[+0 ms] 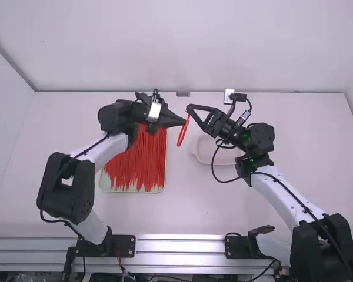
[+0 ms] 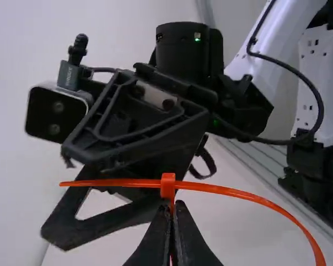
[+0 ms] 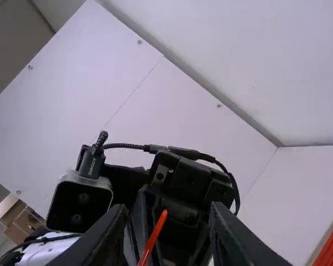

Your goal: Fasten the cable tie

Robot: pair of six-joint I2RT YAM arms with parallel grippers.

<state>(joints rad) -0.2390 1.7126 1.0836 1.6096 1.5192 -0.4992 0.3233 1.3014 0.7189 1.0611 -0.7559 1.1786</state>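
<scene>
Over mid-table, left gripper (image 1: 183, 122) and right gripper (image 1: 190, 113) nose to nose, red cable tie (image 1: 182, 137) bridging them, heap of cable ties (image 1: 138, 163) and white bowl (image 1: 203, 156) below, passing room along the table (image 1: 53, 117) sides.

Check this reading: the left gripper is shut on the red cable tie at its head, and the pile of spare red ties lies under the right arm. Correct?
Not quite. The pile of spare red ties lies under the left arm, not the right, as the high view shows. The rest holds: the left gripper is shut on the red cable tie at its head.
</scene>
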